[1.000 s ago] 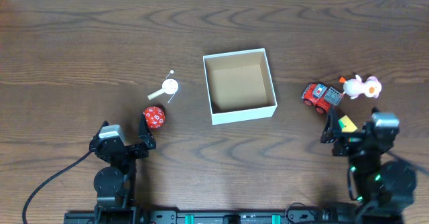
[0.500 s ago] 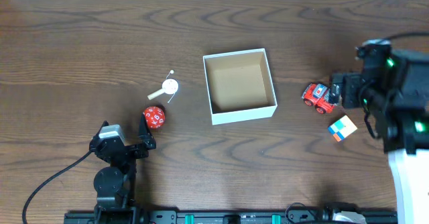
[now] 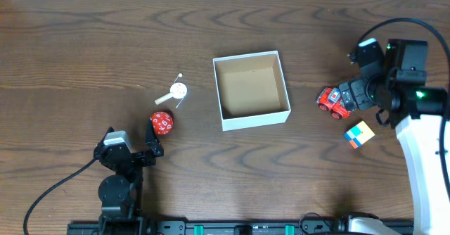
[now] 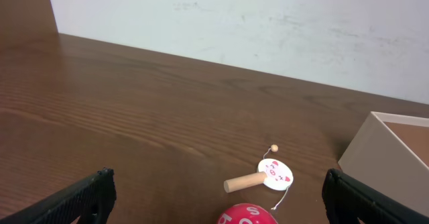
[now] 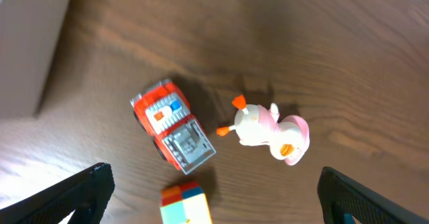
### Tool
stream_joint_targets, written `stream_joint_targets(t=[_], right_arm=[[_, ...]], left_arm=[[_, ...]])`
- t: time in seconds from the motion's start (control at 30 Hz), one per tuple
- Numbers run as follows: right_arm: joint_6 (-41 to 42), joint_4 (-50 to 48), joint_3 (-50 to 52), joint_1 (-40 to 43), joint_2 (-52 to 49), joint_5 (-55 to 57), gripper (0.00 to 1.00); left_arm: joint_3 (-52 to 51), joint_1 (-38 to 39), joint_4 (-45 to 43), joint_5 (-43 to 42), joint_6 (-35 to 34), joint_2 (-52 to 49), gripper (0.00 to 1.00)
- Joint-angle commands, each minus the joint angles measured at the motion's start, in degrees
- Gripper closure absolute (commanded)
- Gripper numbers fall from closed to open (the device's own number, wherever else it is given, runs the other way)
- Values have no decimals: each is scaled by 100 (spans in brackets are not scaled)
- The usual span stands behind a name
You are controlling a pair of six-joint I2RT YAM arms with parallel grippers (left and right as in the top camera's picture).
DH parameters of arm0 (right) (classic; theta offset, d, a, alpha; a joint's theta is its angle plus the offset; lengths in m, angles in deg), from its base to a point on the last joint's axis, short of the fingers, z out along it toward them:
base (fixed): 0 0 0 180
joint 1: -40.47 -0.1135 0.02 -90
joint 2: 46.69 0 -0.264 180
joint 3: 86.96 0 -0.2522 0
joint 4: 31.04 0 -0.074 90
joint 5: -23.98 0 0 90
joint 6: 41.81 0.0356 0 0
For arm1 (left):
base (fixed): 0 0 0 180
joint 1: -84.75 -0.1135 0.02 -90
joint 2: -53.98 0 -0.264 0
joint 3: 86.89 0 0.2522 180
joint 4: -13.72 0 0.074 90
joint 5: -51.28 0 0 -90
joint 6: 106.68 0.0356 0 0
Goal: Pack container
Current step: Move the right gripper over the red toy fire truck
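The container (image 3: 256, 118), a square white box with a tan inside, stands open and empty at the table's middle. My right gripper (image 3: 365, 93) is open and empty above the toys on the right. Its wrist view (image 5: 218, 198) looks down on a red toy truck (image 5: 171, 123), a pink and white duck (image 5: 271, 131) and a coloured cube (image 5: 186, 204). The arm hides the duck from overhead. My left gripper (image 3: 131, 134) is open and empty at the front left, with a red numbered ball (image 3: 162, 122) just beyond its right finger. The ball also shows in the left wrist view (image 4: 247, 214), low between the fingers (image 4: 218, 198).
A small paddle toy with a wooden handle (image 3: 176, 91) lies left of the container and shows in the left wrist view (image 4: 263, 178). The truck (image 3: 334, 101) and cube (image 3: 359, 134) lie right of the container. A white wall (image 4: 268, 23) runs along the table's far edge.
My right arm has come down from the front right edge and swung back over the truck and duck, covering the duck from overhead. The left arm and all toys have stayed still.
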State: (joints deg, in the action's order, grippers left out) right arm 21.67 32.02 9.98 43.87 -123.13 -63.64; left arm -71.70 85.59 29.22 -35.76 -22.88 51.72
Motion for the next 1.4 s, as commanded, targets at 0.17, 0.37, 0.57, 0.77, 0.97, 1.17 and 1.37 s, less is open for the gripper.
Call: stream_joint_targets(t=[0.17,0.37,0.57,0.77,0.97,1.17,1.37], right_arm=[[-874,-48,-114,-42,-638,15,1],[-868,-46,-114,-42,-1233,17,1],[-866,-55,-114,-42,-1825,17,1],[-560,-146,-114,-42,-2264,13,1],[-525,-151,-114,-42,-2483,-184,1],[-525,-153,-109,-42,-2487,-354,16],[-525,-57,-109,-42,-2487,-398,36]], left_arm=[[-120,-28,212,63,-11,-22,2],[-120,-28,212,63,-13,-22,2],[-120,-28,212,63,-11,-22,2],[-120,-28,212,63,-11,-22,2],[-120,-28,212,63,-11,-22,2],[-120,-28,212,63,-11,-22,2],[-120,-28,212,63,-11,-22,2]])
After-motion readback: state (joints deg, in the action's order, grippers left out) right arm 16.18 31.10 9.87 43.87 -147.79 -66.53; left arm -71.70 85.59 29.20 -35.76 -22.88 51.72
